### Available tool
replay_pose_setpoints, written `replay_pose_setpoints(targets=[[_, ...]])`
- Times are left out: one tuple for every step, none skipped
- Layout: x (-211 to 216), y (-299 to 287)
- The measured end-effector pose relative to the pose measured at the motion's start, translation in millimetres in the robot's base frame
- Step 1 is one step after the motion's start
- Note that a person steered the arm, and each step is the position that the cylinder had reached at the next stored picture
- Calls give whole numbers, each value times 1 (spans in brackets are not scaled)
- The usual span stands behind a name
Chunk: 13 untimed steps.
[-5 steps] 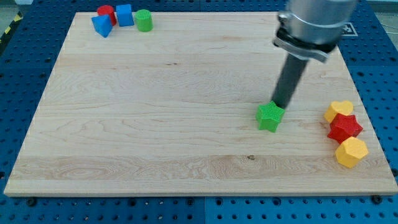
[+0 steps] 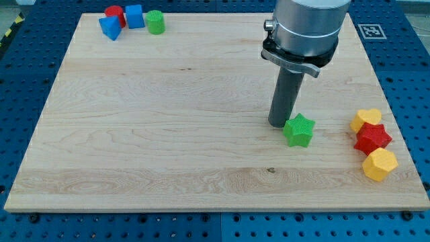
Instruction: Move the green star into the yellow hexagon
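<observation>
Nearest the view's bottom, at about 4 o'clock on the wooden worktop (image 2: 168, 168), lay the yellow hexagon (image 2: 379, 164). The red star (image 2: 373, 138) touched it just above, and a second yellow block (image 2: 365, 119) – its shape I could not make out – touched the red star on the far side. The three made a short column at the worktop's right edge.

The green star (image 2: 298, 130) stood near 3 o'clock, well apart from the yellow hexagon and to its left. My tip (image 2: 279, 124) was at the star's left side, at about 10 o'clock from it, touching or nearly touching – I could not tell which. The tool was only a straight dark rod with nothing to spread or press together, so it pinched nothing.

Farthest away, at 11 o'clock, a small group stood close together: a blue block (image 2: 109, 27), a red block (image 2: 115, 14) behind it, a blue cube (image 2: 134, 16), and a green cylinder (image 2: 156, 22) to the right.
</observation>
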State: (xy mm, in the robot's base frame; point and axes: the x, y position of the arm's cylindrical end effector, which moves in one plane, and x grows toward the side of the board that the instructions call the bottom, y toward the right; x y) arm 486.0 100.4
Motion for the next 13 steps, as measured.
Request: replay_pose_setpoints(targets=[[8, 13], [8, 13], [8, 13], [14, 24], [17, 34], [24, 35], [39, 49], [41, 59], [41, 42], [45, 27], [63, 30], [64, 30], [70, 45]])
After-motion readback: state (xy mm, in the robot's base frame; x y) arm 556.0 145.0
